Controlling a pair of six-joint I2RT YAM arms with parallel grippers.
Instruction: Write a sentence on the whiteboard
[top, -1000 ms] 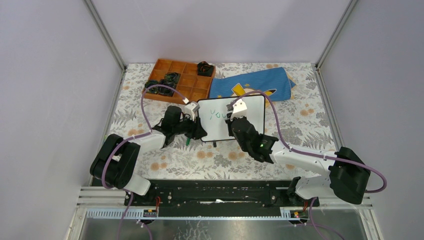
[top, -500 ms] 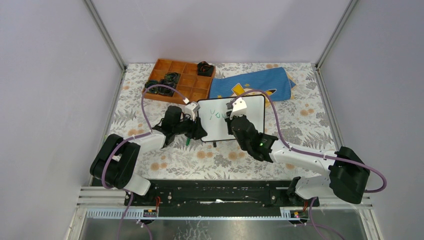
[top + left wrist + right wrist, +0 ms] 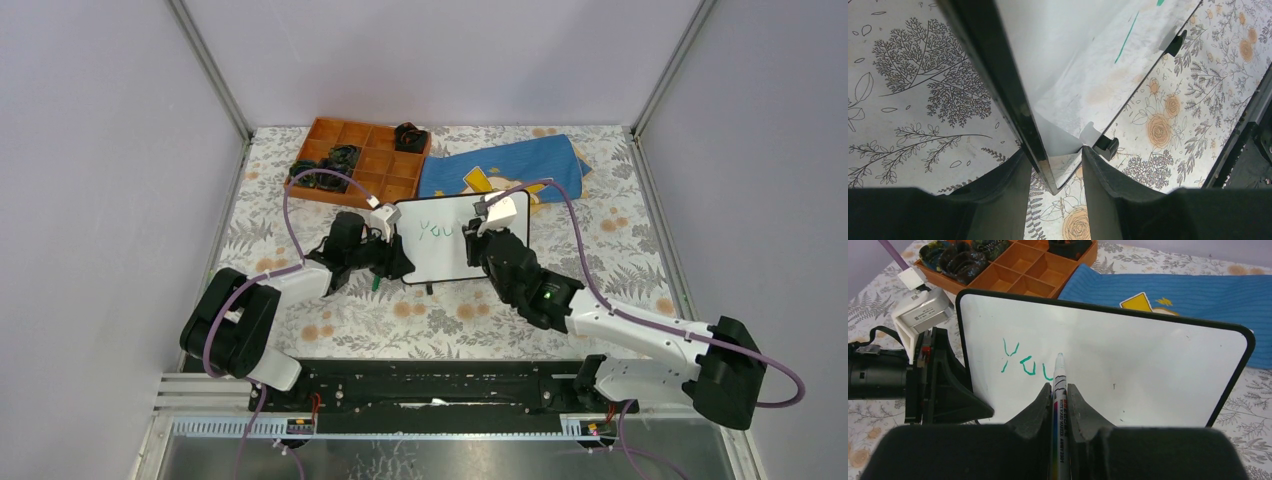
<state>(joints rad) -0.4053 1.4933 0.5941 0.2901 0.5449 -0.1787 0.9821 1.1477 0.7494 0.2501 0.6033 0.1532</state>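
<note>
Green in ink: read only "You" in the writing [image 3: 1023, 362] near the board's [image 3: 1148, 370] upper left corner. Stood on small feet near the middle of the table [image 3: 300, 190], just in front of a blue cloth [image 3: 1173, 287]. Was pinched at its left edge by the left gripper [image 3: 1055, 165]. Clamped a pen [image 3: 1059, 375] in the right gripper [image 3: 1054, 390], tip just right of the letters; could not tell whether touching.
</note>
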